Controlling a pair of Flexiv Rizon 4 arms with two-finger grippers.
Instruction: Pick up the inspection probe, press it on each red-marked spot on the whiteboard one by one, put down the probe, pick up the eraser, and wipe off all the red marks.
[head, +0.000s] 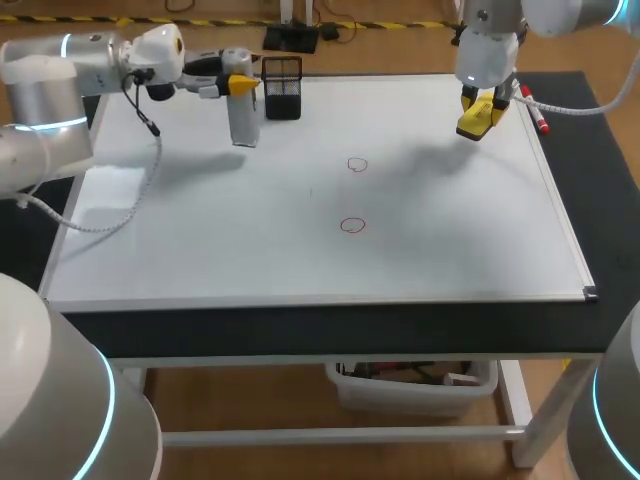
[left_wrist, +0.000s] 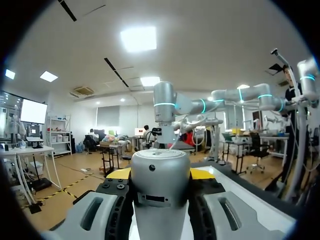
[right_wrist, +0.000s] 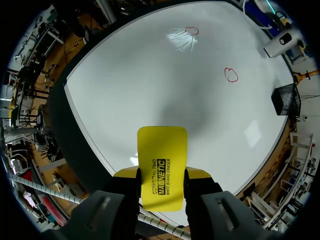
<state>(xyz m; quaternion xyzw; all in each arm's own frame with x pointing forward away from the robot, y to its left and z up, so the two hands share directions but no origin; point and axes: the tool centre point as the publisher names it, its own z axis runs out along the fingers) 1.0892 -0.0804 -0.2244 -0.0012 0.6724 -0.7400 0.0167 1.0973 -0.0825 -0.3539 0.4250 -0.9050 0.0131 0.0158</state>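
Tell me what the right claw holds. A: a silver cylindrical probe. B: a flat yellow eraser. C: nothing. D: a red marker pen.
B: the right claw clamps the flat yellow rectangular eraser from both sides above the white rectangular whiteboard; the silver cylindrical metal probe sits in the left claw.

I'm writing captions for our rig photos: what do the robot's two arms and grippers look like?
The left arm and right arm are rounded silver-white tubes with glowing cyan rings at the joints. A pale cable loops off the left one. The left gripper and right gripper have dark bodies, grey slotted finger housings and bright yellow tips.
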